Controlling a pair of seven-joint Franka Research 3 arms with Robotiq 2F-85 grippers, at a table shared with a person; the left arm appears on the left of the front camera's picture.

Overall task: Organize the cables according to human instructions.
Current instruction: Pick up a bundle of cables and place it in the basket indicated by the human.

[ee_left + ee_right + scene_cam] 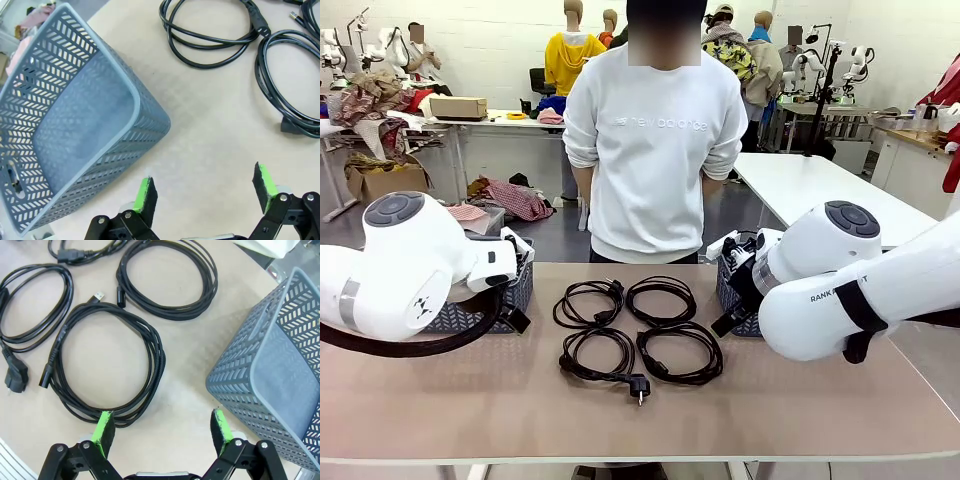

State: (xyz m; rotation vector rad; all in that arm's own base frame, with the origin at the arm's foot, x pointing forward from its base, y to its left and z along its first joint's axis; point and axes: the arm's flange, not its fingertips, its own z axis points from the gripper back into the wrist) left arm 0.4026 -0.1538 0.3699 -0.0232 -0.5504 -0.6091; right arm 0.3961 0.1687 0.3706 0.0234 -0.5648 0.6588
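Four black cables, each wound in a loose round coil, lie two by two in the middle of the tan surface, with neighbouring coils nearly touching. The near-left coil ends in a round black mains plug lying toward the robot's side. A grey slotted left basket stands just beside the coils on one flank and a matching right basket on the other. In the front view the bulky white arms hide part of each basket. A person in a white sweatshirt stands at the far edge, arms down and hands out of sight behind the body. Behind the person is a table heaped with clothes.

The left pincer stands wide open and holds nothing, over bare surface just beside a corner of the left basket. Two coils lie beyond it, well clear of its fingers.

The right pincer is also spread wide and holds nothing. It hangs at the edge of the near-right coil. One green pad sits above that coil's outer strands, and the other is over bare surface near the right basket's wall. A flat metal-tipped connector lies at that coil's far rim.
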